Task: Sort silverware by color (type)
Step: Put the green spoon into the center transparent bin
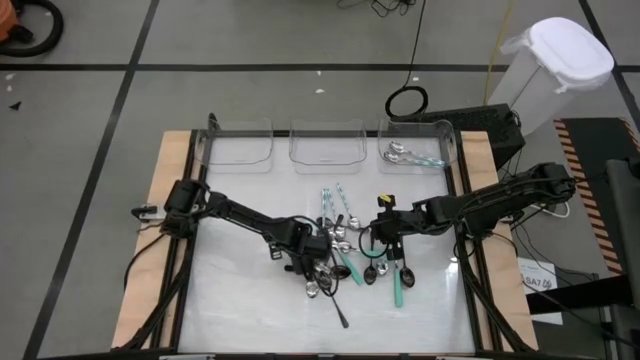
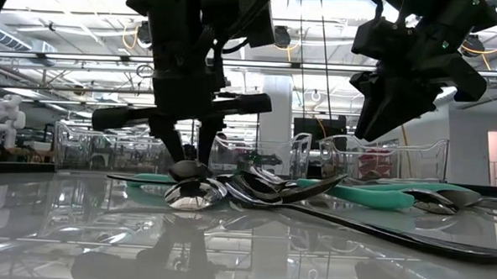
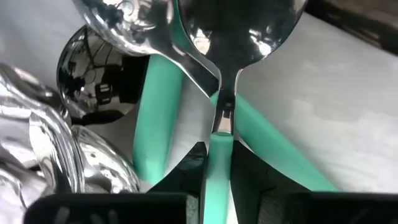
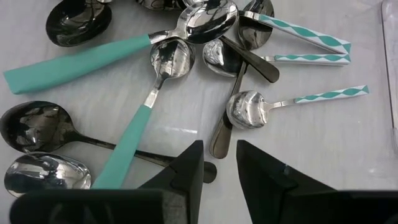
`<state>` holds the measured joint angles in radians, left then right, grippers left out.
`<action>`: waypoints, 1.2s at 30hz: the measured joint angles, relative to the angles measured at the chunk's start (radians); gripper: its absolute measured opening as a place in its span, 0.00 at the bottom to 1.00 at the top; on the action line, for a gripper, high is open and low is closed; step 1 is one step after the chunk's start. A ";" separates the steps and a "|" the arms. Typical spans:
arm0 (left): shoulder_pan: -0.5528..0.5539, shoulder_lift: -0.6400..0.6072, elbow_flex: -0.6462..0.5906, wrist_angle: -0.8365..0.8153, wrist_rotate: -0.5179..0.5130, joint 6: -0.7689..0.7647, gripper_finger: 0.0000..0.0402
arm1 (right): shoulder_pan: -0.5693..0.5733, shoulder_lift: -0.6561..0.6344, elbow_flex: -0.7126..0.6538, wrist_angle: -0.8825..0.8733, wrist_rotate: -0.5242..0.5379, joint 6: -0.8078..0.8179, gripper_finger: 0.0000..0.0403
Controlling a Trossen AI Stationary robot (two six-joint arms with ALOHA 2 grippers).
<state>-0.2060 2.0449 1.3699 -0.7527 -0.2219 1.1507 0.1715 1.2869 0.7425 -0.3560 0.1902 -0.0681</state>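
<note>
I have the left claw [image 1: 318,262] down in the middle of the silverware pile [image 1: 350,250], low centre of the high frame. In the left wrist view a teal-handled spoon [image 3: 219,149] runs straight up the frame, its handle lying in the gap between my two fingers [image 3: 180,180], bowl pointing away from the claw. The fingers sit either side of the handle and look clamped on it, so I read this claw as closed and lined up along the spoon's long axis. That alignment is what the grasp turns on: I judge the fingers have closed across the handle, not along it.

The right claw [image 1: 385,232] hovers just right of the pile in the high frame, its fingers [image 4: 186,168] apart and holding nothing. Its wrist view shows more teal spoons [image 4: 134,134], dark spoons [image 4: 43,127] and patterned pale-handled spoons [image 4: 298,99] fanned out ahead of it on the white counter [image 1: 240,310].

Three clear bins [image 1: 325,145] stand along the upper edge of the counter; the right-hand one [image 1: 420,150] already holds a couple of pieces. The left arm is plainly the nearer to this spoon.
</note>
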 joint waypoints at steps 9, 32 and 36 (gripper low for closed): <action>-0.017 0.007 0.179 -0.129 -0.170 -0.428 0.11 | 0.000 0.000 0.000 0.140 0.075 0.011 0.23; -0.031 -0.054 0.376 -0.576 -0.524 -1.446 0.11 | 0.030 0.000 -0.108 0.477 0.226 0.178 0.23; -0.030 -0.136 0.299 -0.586 -0.587 -1.543 0.11 | 0.048 0.000 -0.108 0.493 0.226 0.176 0.23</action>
<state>-0.2357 1.9088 1.6686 -1.3386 -0.8085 -0.3924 0.2197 1.2869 0.6342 0.1371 0.4159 0.1081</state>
